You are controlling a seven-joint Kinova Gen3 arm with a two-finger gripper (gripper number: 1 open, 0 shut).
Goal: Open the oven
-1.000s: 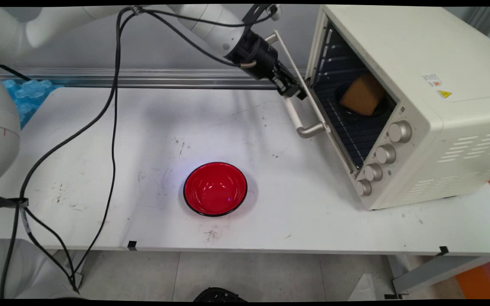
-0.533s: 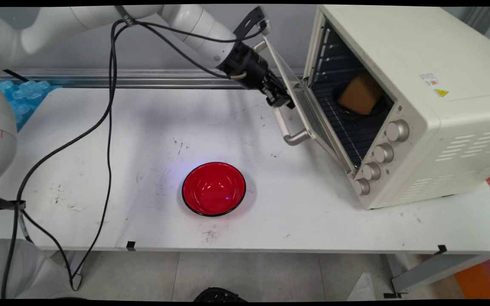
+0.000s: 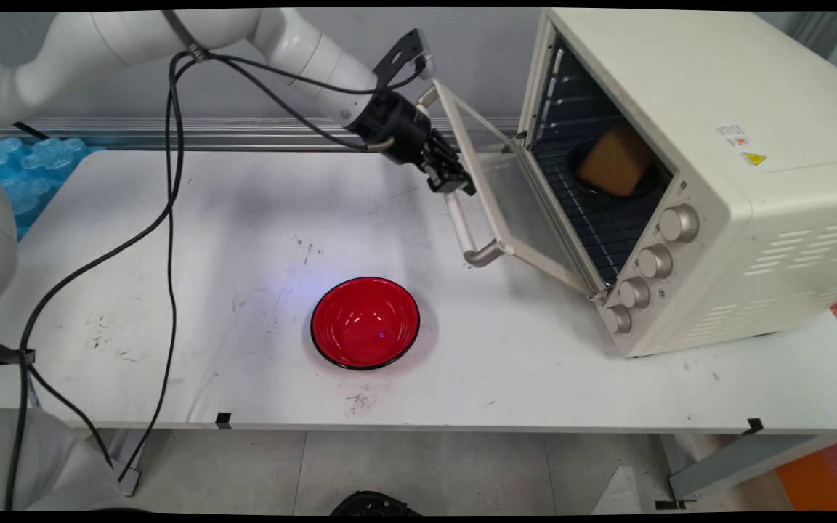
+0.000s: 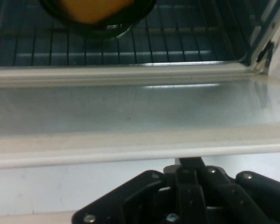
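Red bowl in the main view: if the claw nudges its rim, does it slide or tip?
The red bowl looks glossy, shallow and wide, standing upright on the smooth white table. It would probably slide rather than tip. It is likely light and rigid.

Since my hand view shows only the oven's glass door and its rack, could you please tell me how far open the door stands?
Observer: In the main view the oven door is partway open and tilted, neither shut nor lying flat.
Operator: Thank you. Where is the gripper on it?
Observer: The gripper is at the door handle, about midway along the bar.
Operator: Is anything on the table near the door?
Observer: A red bowl stands on the white table, nearer the camera than the door and well apart from it.
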